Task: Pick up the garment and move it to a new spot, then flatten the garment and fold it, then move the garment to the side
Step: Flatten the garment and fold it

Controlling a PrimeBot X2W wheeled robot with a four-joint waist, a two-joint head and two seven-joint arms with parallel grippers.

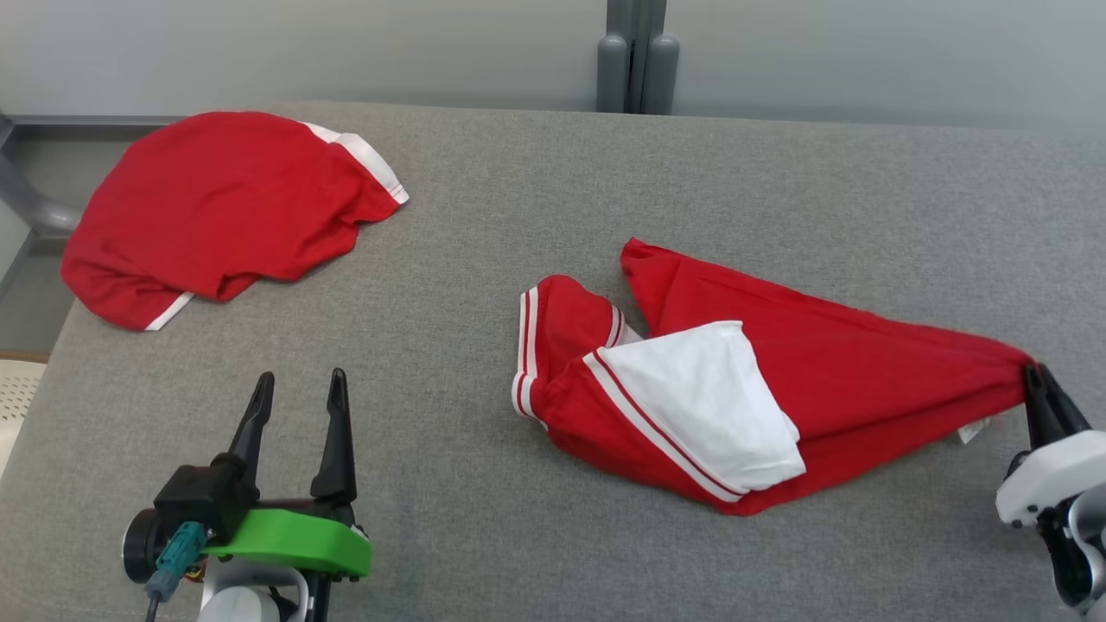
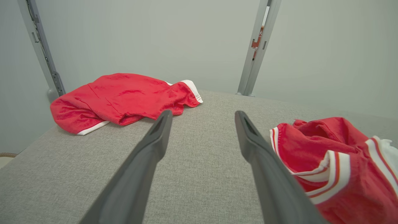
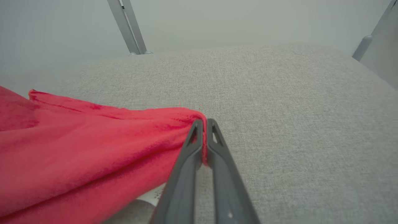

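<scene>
Corner of the garment (image 1: 847,371) is pinched by the right end effector (image 1: 1037,371). Left end effector (image 1: 301,377) is held spread, empty.

looks like a test lab: a grey cloth-covered table (image 1: 484,536), plain pale partition walls (image 1: 302,43) behind it, grey metal posts (image 1: 637,69) at its far edge.

The counter (image 1: 536,199) has a grey woven fabric top. Two items lie directly on it, well apart. The garment (image 1: 864,371), red with a white panel and white stripes, lies crumpled right of centre, with one end drawn to a point toward the right edge. A second red garment (image 1: 216,207) with white trim lies bunched at the far left corner, reaching the left edge.
</scene>
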